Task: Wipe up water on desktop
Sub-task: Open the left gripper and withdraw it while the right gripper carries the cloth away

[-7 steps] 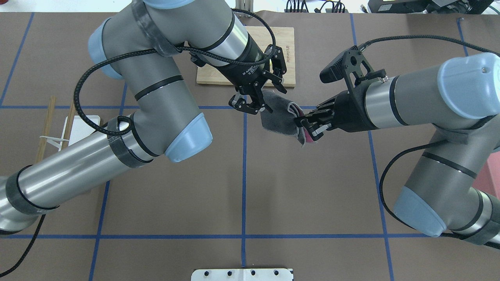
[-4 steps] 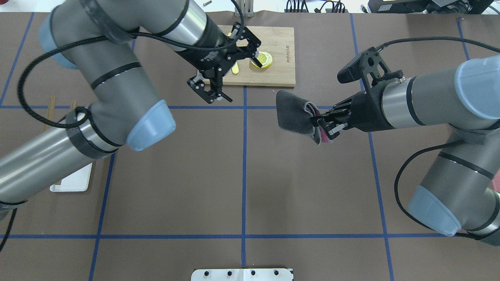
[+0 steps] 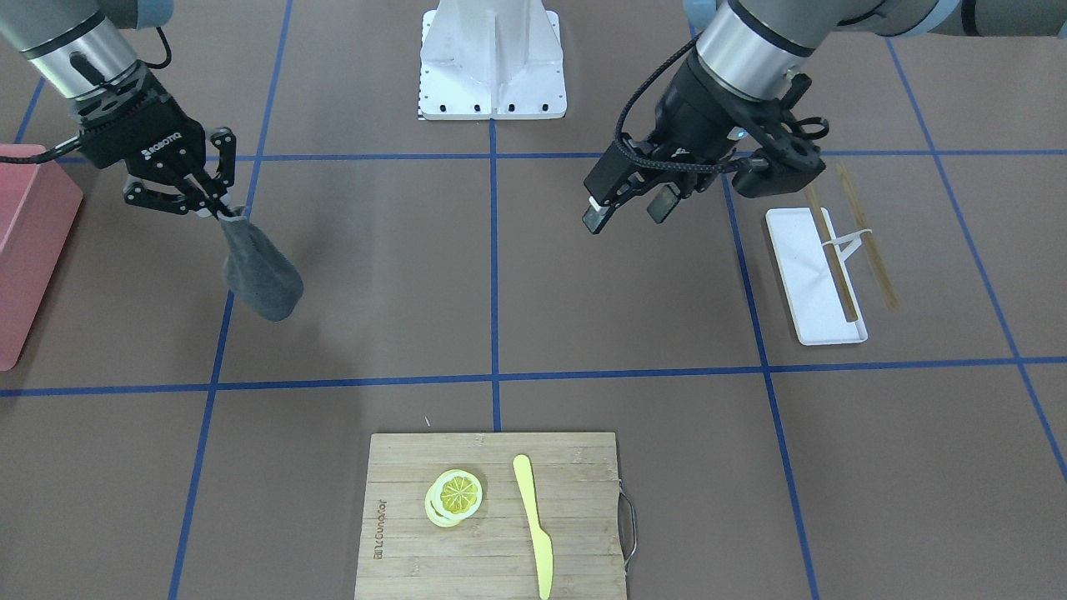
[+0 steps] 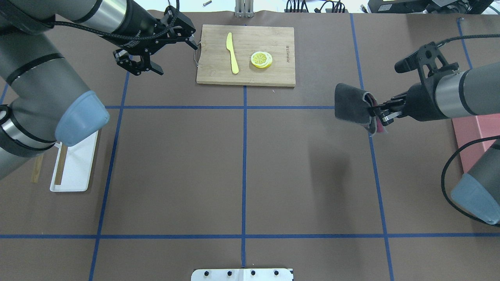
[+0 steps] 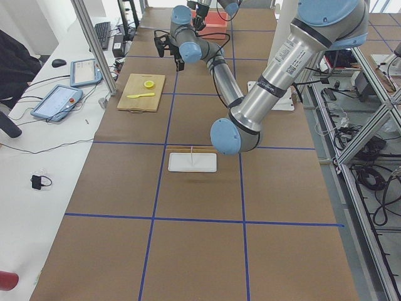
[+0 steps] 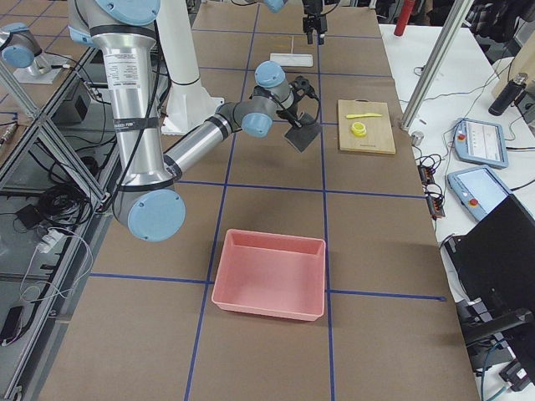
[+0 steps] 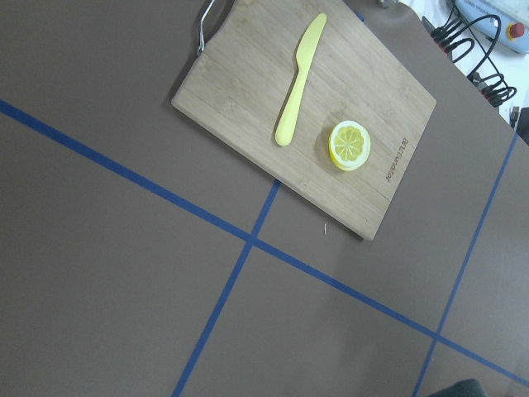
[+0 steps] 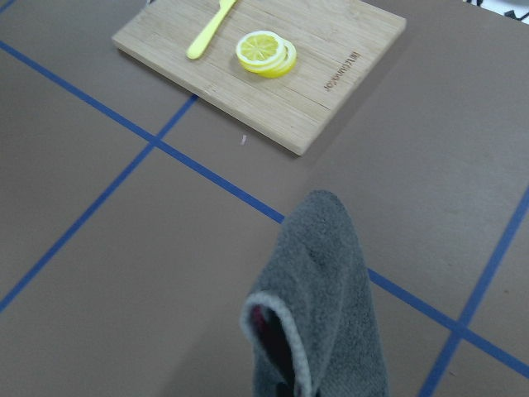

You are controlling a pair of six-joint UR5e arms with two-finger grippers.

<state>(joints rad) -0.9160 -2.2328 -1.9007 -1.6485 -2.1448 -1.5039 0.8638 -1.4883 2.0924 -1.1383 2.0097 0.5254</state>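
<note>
The desktop (image 4: 242, 171) is a brown tabletop with blue tape lines; I see no water on it. My right gripper (image 4: 381, 115) is shut on a folded grey cloth with a pink inner side (image 4: 350, 107) and holds it in the air over the right half. In the front-facing view the cloth (image 3: 260, 279) hangs down from that gripper (image 3: 200, 200). It also fills the lower part of the right wrist view (image 8: 322, 314). My left gripper (image 4: 142, 68) is open and empty, above the table just left of the cutting board; it also shows in the front-facing view (image 3: 627, 212).
A bamboo cutting board (image 4: 277, 76) at the far middle carries lemon slices (image 4: 261, 59) and a yellow knife (image 4: 232, 52). A white tray (image 4: 78, 168) with chopsticks lies at the left. A pink bin (image 4: 474, 140) stands at the right edge.
My left gripper has pulled away from the cloth, up and to the left past the cutting board. My right gripper has carried the cloth to the right.
</note>
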